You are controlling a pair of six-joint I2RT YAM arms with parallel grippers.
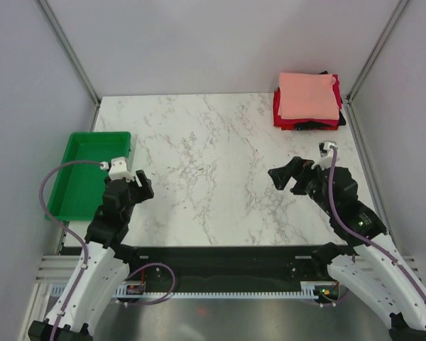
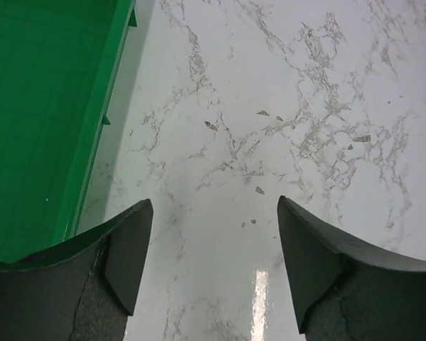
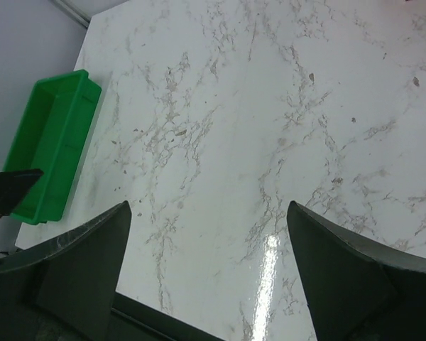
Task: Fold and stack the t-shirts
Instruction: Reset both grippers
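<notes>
A stack of folded t-shirts stands at the far right corner of the marble table (image 1: 213, 149). The salmon-pink shirt (image 1: 309, 96) lies folded on top; red and crimson folded shirts (image 1: 284, 119) and a black one (image 1: 319, 126) show at its edges below. My left gripper (image 1: 140, 183) is open and empty at the near left, beside the green tray; its jaws stand wide apart over bare marble in the left wrist view (image 2: 211, 241). My right gripper (image 1: 285, 179) is open and empty at the near right, well short of the stack, with bare marble between its jaws (image 3: 209, 241).
An empty green plastic tray (image 1: 85, 170) sits at the table's left edge and also shows in the left wrist view (image 2: 42, 114) and the right wrist view (image 3: 46, 142). Grey walls with metal posts enclose the table. A black strip runs along the near edge.
</notes>
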